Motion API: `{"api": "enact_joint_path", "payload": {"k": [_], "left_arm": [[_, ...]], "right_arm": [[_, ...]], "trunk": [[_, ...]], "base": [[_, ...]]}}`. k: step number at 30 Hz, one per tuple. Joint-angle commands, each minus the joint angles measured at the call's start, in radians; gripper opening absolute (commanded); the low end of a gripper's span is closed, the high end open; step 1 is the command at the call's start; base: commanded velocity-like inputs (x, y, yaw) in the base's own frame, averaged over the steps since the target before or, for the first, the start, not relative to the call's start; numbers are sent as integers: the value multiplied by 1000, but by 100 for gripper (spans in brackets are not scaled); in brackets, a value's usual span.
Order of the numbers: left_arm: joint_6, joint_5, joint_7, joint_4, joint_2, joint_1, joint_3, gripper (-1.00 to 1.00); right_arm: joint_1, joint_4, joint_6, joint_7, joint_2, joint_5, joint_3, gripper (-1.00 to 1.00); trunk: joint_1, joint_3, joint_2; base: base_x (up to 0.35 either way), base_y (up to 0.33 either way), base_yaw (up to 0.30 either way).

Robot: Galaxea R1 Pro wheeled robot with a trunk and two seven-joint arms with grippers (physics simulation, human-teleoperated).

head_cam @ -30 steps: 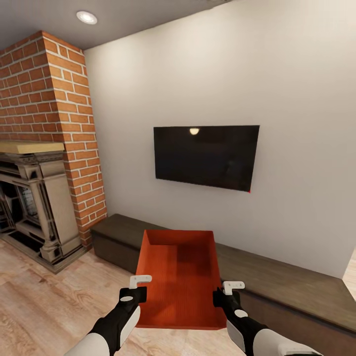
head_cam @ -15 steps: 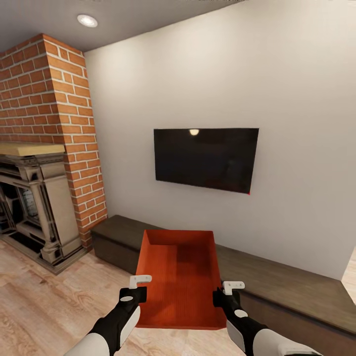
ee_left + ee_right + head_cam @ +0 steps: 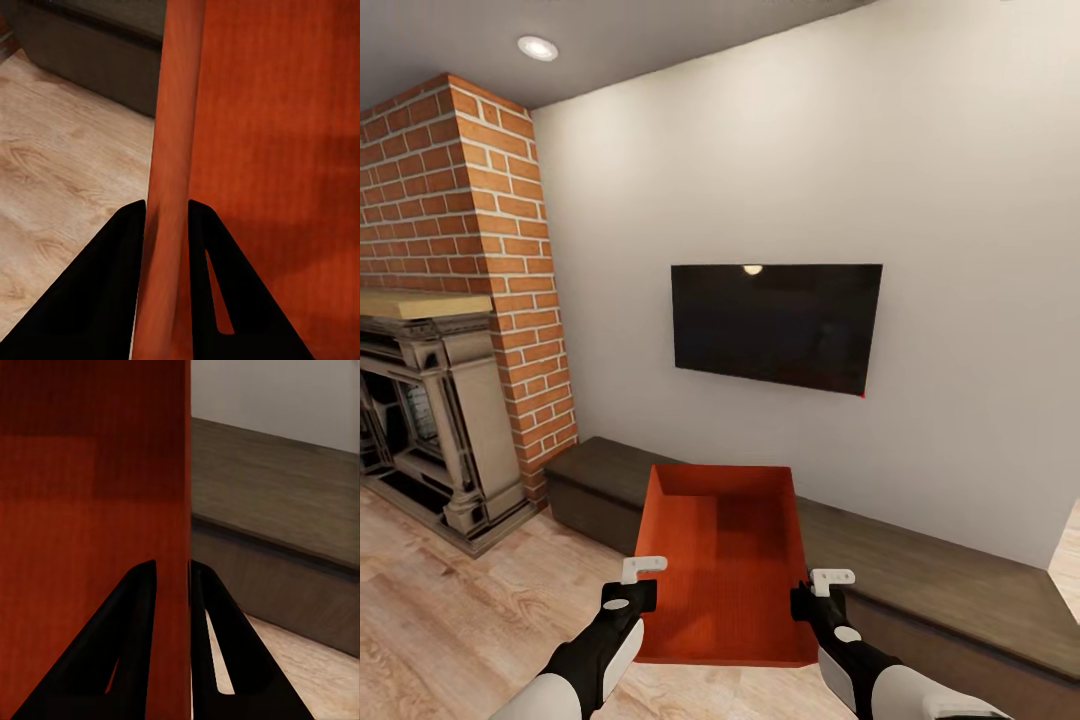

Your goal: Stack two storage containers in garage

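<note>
One orange-red storage container [image 3: 725, 560] is held in the air in front of me, its open top facing up. My left gripper [image 3: 643, 582] is shut on its left wall, and the left wrist view has that wall [image 3: 171, 187] pinched between the dark fingers [image 3: 120, 255]. My right gripper [image 3: 818, 592] is shut on the right wall [image 3: 176, 510]. I am in the living room, with light wood plank floor [image 3: 450, 610] below.
A low dark bench [image 3: 950, 585] runs along the pale wall under a black wall TV [image 3: 775, 325]. A red brick fireplace [image 3: 460, 300] with a stone surround stands at the left. Open plank floor lies at the lower left.
The whole view has crept slightly, so the camera has moved a little. The container and both grippers keep the same hold and place in the picture.
</note>
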Motion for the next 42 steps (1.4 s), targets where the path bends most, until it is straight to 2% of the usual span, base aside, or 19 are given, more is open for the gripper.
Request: {"api": "enact_joint_path", "payload": {"k": [1, 42], "left_arm": [[8, 12, 12, 0, 1, -2, 17, -100], [8, 12, 12, -1, 1, -2, 16, -100]], "right_arm": [[0, -2, -6, -9, -2, -4, 54, -100], [0, -2, -5, -8, -4, 4, 55, -100]], "trunk": [[-4, 2, 6], [-161, 130, 293]], "base": [[0, 0, 0], [0, 0, 0]]}}
